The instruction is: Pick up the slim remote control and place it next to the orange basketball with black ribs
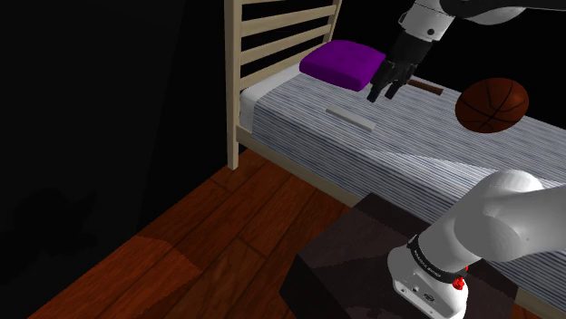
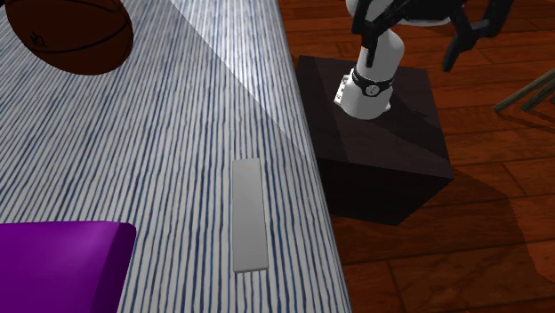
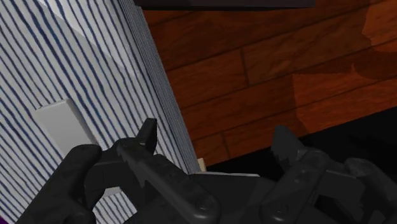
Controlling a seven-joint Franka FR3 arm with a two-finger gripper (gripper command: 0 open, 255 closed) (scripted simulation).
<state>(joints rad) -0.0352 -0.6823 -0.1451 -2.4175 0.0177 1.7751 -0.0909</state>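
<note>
so the black gripper [image 1: 381, 93] has its fingers apart over the blue-striped bed [image 1: 408, 156], and the slim flat grey remote [image 1: 349, 120] lies below-left of them in the shoulder view, lengthwise along the bed's near edge

Pale grey remote [image 2: 250, 214]; white bed [image 2: 160, 133] with thin blue stripes; purple pillow [image 1: 345, 63]; dark orange basketball [image 1: 491, 104] with black ribs; reddish-brown plank floor [image 1: 209, 245]; black fingers [image 3: 149, 132].
</note>
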